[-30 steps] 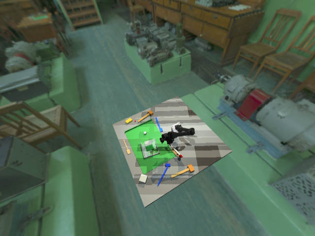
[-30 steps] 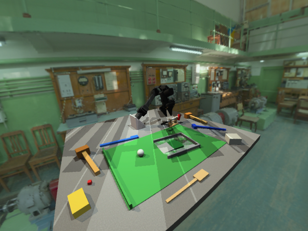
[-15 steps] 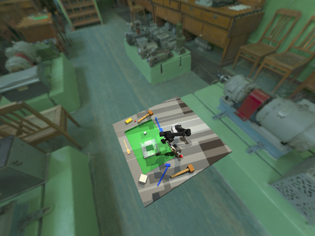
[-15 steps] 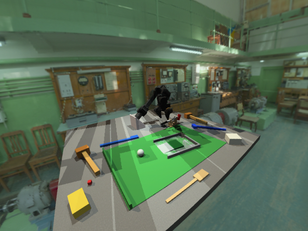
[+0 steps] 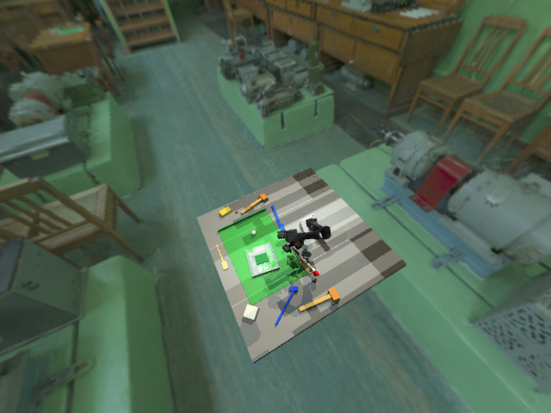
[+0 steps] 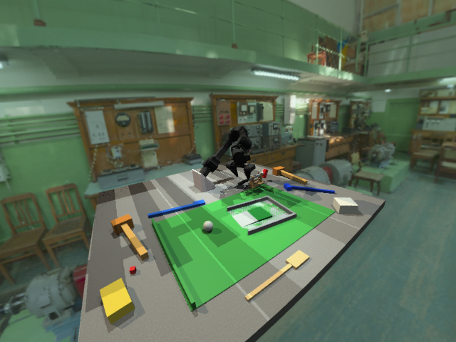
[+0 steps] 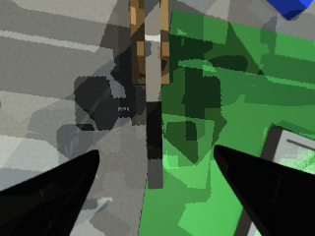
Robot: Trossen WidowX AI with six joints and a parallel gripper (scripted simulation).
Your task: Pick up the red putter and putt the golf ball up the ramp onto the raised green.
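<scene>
Putter (image 5: pixel 305 261) (image 6: pixel 264 172) (image 7: pixel 154 74) lies beneath your claw (image 5: pixel 287 248) (image 6: pixel 244 177) (image 7: pixel 157 149), which stands wide open, holding nothing, beside the green mat (image 5: pixel 235 249) (image 6: pixel 206 265) (image 7: pixel 197 197).

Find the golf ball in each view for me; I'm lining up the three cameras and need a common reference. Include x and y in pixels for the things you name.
Top: the golf ball (image 5: pixel 253 232) (image 6: pixel 208 226) is on the green mat (image 5: pixel 235 244) (image 6: pixel 206 265) (image 7: pixel 197 216), left of centre in the picture.
Exterior: just left of centre, below mid-height, on the mat.
Wrist: not in it.
Shared landmark: the grey-walled frame (image 5: pixel 252 265) (image 6: pixel 272 223) (image 7: pixel 270 148), cut off at the right in the wrist view.
</scene>
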